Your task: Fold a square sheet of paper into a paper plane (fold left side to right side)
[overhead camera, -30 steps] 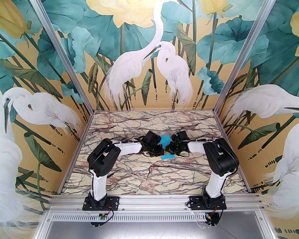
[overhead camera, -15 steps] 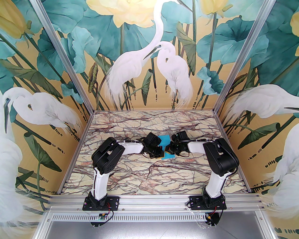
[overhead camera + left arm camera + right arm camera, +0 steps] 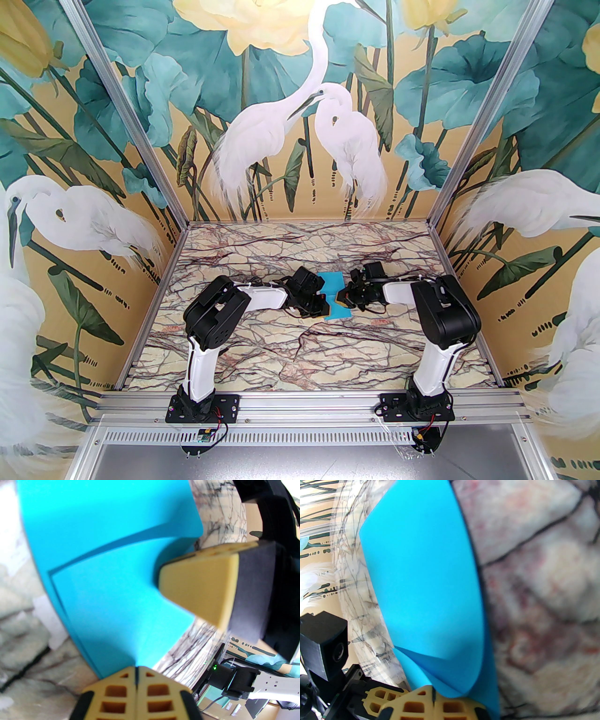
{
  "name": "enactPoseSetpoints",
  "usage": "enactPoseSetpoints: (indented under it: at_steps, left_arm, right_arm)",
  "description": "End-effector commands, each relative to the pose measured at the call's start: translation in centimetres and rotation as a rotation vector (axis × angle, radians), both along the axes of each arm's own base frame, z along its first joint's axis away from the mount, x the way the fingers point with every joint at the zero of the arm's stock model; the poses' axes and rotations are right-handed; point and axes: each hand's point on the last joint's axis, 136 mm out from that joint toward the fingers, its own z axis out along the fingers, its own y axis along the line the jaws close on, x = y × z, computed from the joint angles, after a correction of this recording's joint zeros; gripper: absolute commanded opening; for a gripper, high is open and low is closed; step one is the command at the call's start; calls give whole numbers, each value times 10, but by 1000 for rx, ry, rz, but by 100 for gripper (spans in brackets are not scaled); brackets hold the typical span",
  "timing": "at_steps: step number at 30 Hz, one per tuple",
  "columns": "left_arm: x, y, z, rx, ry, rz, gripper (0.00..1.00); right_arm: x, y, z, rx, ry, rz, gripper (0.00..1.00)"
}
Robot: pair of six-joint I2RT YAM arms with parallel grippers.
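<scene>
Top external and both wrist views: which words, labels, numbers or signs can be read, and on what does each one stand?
No text can be read.
On the square sheet of paper: no print, plain blue.
On the black box with a green light: faint lettering along its edge, too blurred to read.

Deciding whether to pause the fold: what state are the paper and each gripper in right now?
square sheet of paper: partly folded, layers doubled over, one layer curling up, not yet pressed flat.
left gripper: shut, pinching a corner of the paper.
right gripper: shut, tips at the curled layer; cannot tell whether it grips it.
</scene>
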Motion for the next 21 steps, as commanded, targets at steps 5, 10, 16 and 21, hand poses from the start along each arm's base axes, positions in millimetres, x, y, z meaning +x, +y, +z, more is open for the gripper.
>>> enactPoseSetpoints:
  at_steps: [5, 10, 16, 21]
  left_arm:
    - [-36, 36, -50, 181, 140, -9, 0]
    - [-36, 35, -49, 179, 137, -12, 0]
    - [-33, 33, -47, 172, 132, -9, 0]
    - [-33, 31, -47, 168, 135, -10, 0]
  right_arm:
    - [40, -59, -24, -150, 3, -158, 0]
    - [53, -64, -17, -163, -2, -173, 0]
    - [45, -48, 14, -142, -73, -140, 0]
    - [25, -20, 34, -117, -124, -77, 0]
